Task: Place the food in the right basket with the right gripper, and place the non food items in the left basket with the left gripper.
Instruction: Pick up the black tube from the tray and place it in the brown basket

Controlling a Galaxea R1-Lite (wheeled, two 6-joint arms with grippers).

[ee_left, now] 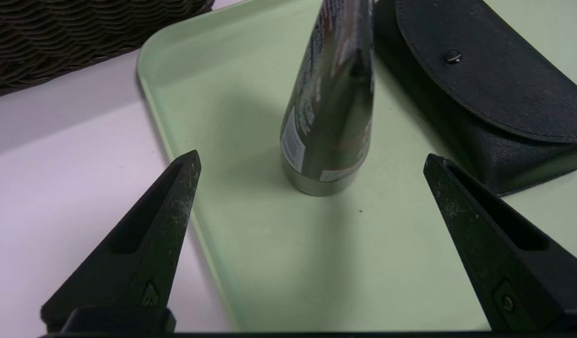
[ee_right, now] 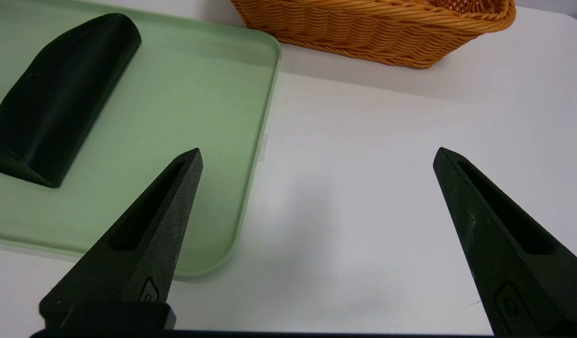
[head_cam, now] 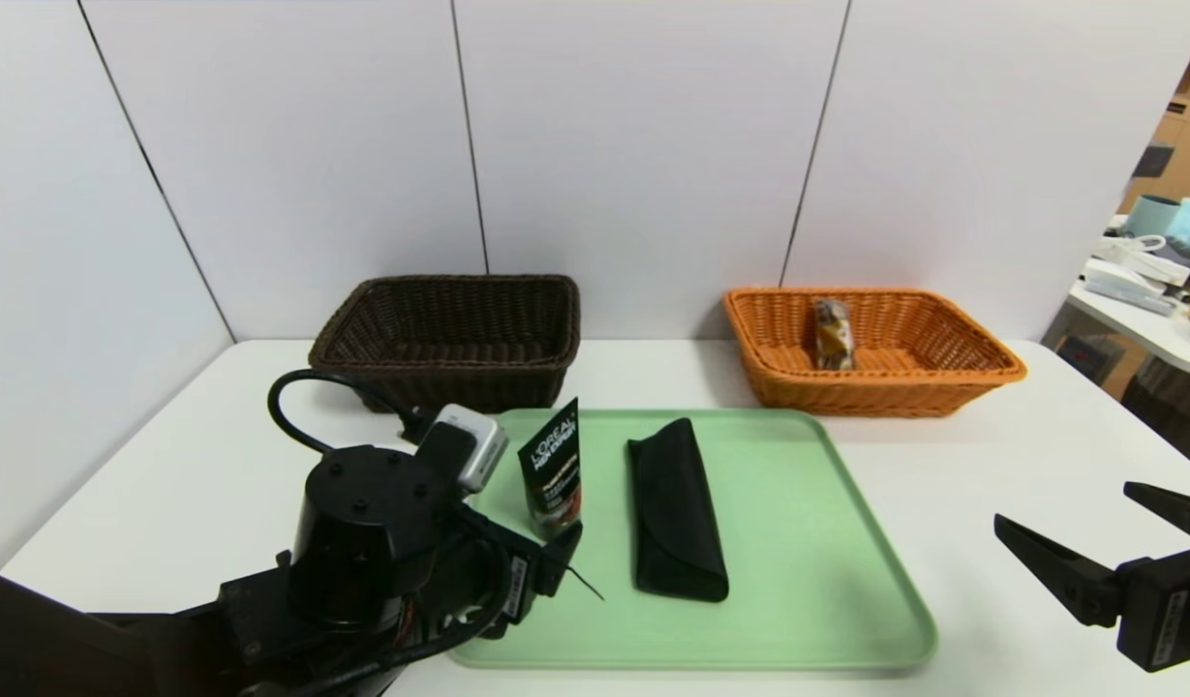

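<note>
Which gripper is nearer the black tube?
Left. The left gripper is open around the base of the black tube, not gripping it; the right gripper is open beyond the tray's right edge.

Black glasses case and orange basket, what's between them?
Only bare tray, its rim and white table, seen in the head view.

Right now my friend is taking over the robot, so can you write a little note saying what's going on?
Left hand: open over the tray's left side, around the black L'Oreal tube, not gripping it.
Right hand: open and empty, right of the green plastic tray.
Done: brown-and-gold wrapped snack is in the orange wicker basket.
Left to do: tube and long black folded case, both on the tray, go in the dark brown wicker basket.
</note>
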